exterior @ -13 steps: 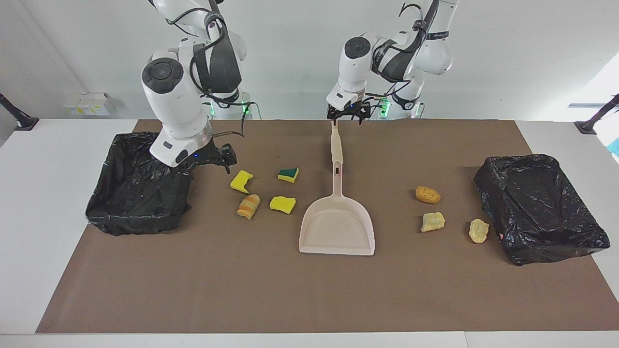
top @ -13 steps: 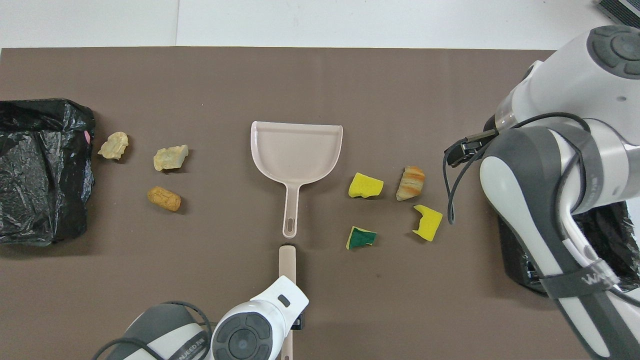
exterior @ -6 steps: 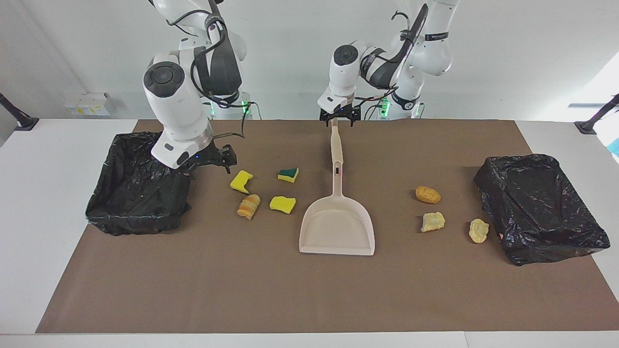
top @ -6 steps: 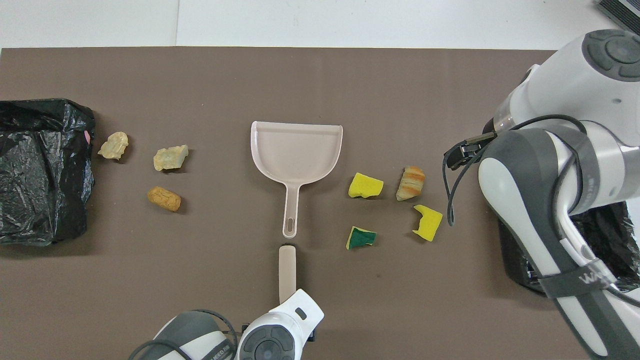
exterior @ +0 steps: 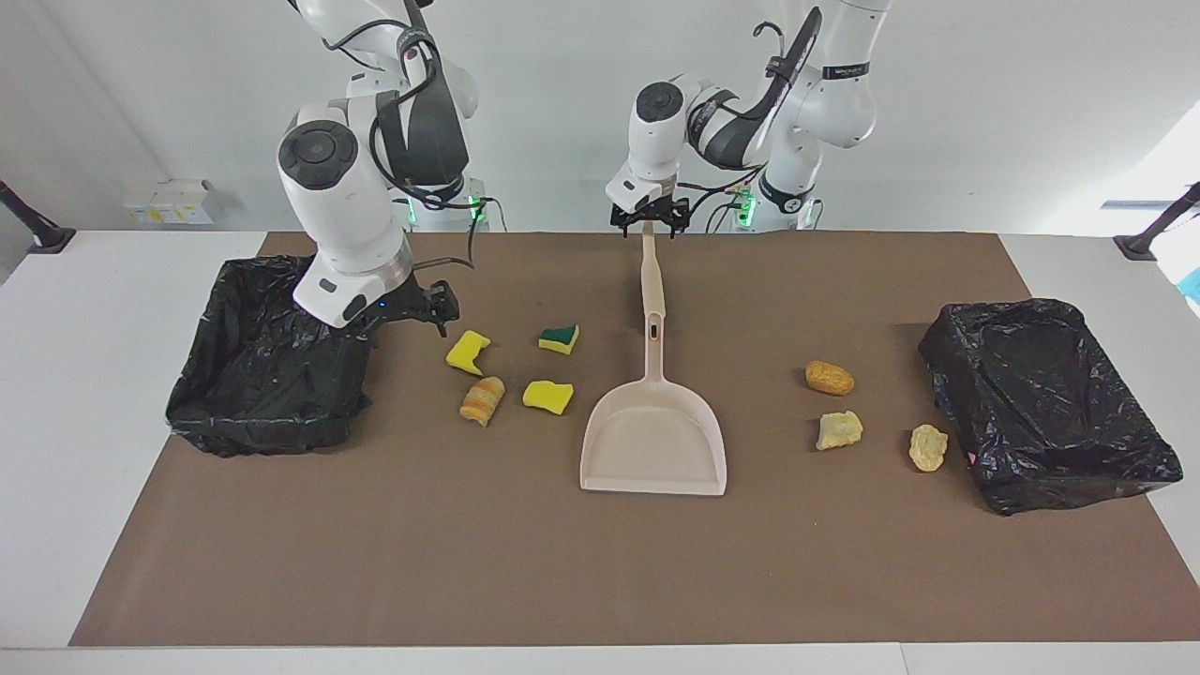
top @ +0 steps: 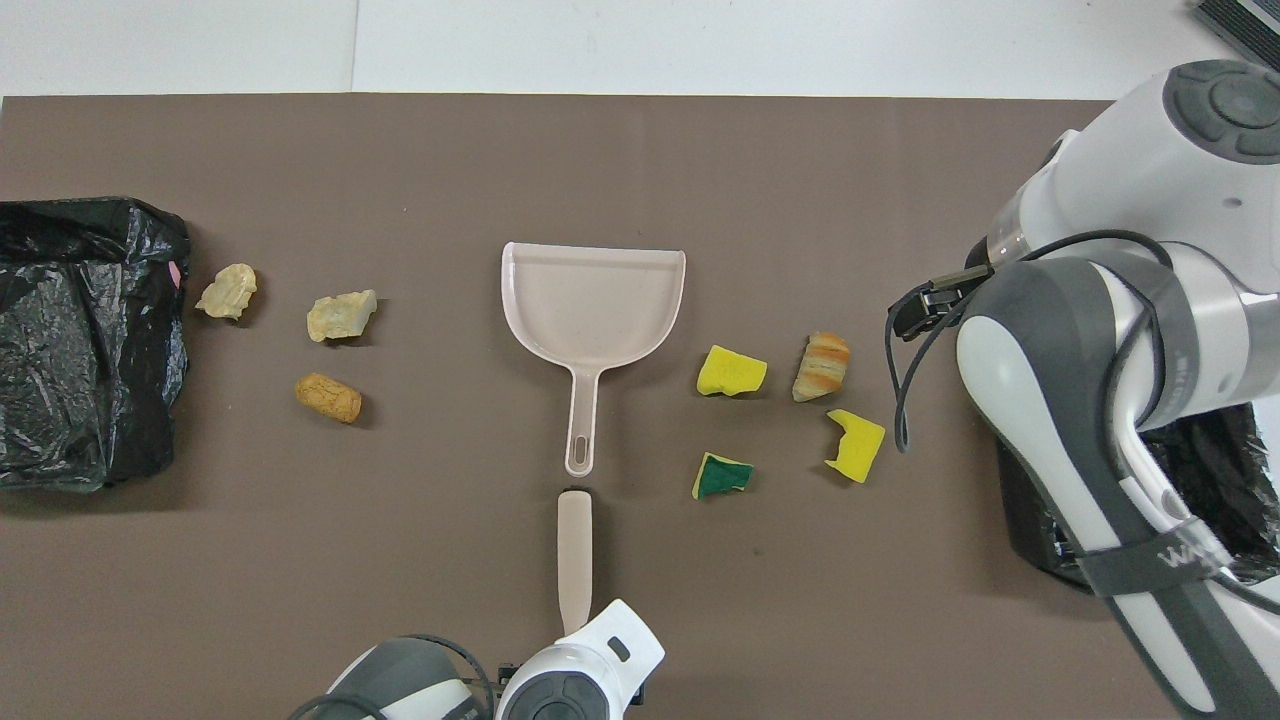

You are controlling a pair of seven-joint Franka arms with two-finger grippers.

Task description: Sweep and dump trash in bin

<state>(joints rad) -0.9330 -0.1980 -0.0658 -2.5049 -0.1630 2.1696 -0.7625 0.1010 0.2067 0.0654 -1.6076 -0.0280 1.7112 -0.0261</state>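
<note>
At the robots' edge of the brown mat (exterior: 525, 562), the left gripper (exterior: 650, 220) hangs over the brush (exterior: 651, 279), fingers spread, gripping nothing. The right gripper (exterior: 433, 307) hovers beside the black bin (exterior: 262, 375) at the right arm's end, wide open and empty. Mid-mat, the trash (exterior: 549, 397) lies in two clusters flanking the dustpan (exterior: 653, 441).
</note>
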